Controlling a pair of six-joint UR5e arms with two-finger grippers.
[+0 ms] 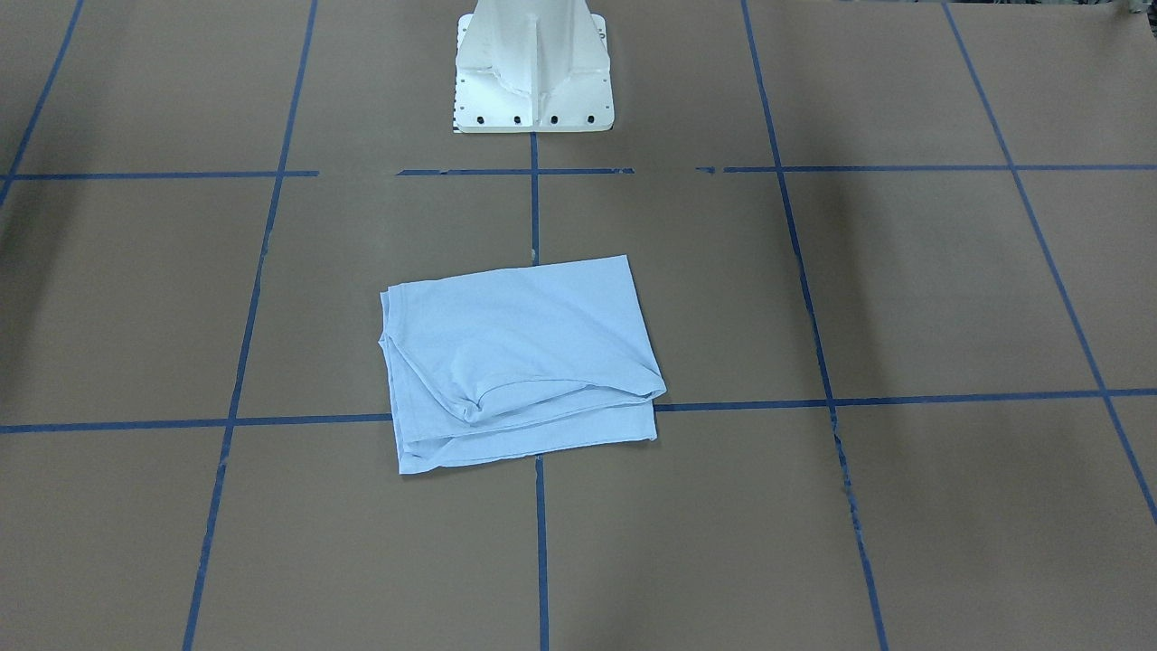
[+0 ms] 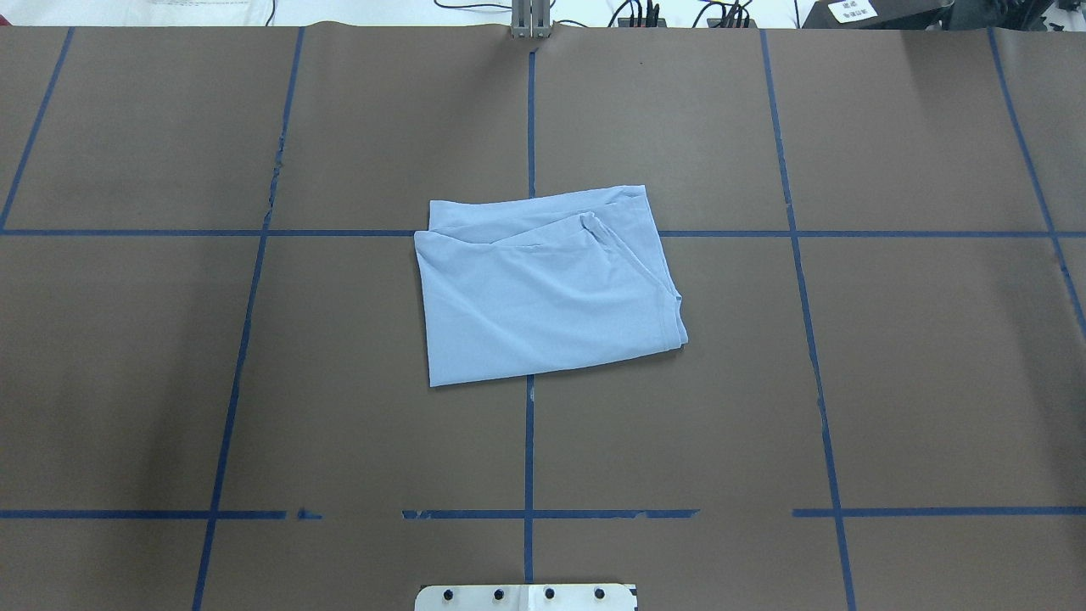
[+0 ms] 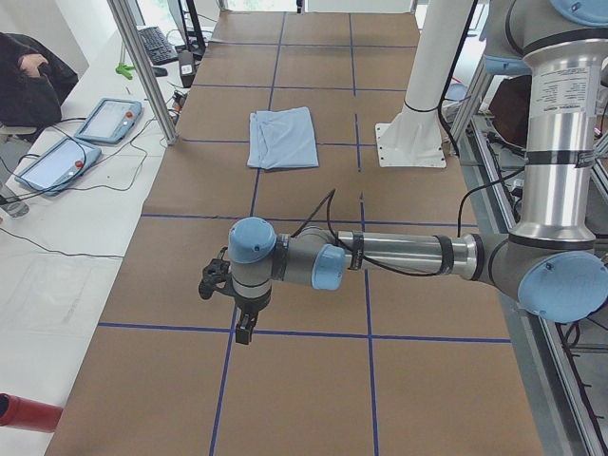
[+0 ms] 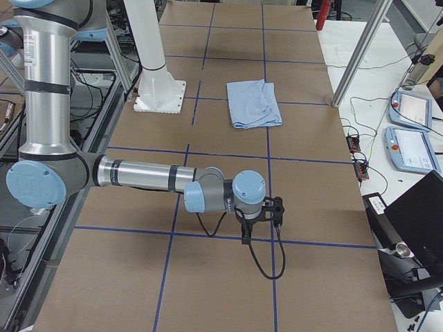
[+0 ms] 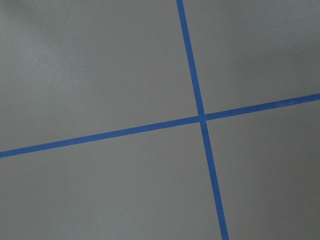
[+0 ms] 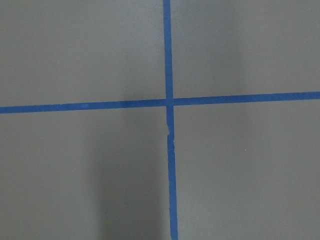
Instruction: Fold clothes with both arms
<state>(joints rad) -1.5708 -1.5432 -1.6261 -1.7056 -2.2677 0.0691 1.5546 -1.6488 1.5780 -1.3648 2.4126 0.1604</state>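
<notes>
T-shirt (image 2: pixel 543 293) — light blue, folded into a compact rectangle mid worktop (image 2: pixel 933 382), well apart from both pincers | left pincer (image 3: pixel 244 332) and right pincer (image 4: pixel 245 238) each hang over a tape crossing (image 5: pixel 201 118) directly beneath; their opening cannot be told | step: folding looks done | next: perhaps squaring the offset top layer — both pincers must reach its edges

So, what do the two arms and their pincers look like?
The left arm and the right arm are round silver-grey metal tubes joined by light blue caps, with black bands. The left one bears a printed label on its upright tube. A black cable loops near each wrist. The left pincer and the right pincer are small and black.
</notes>
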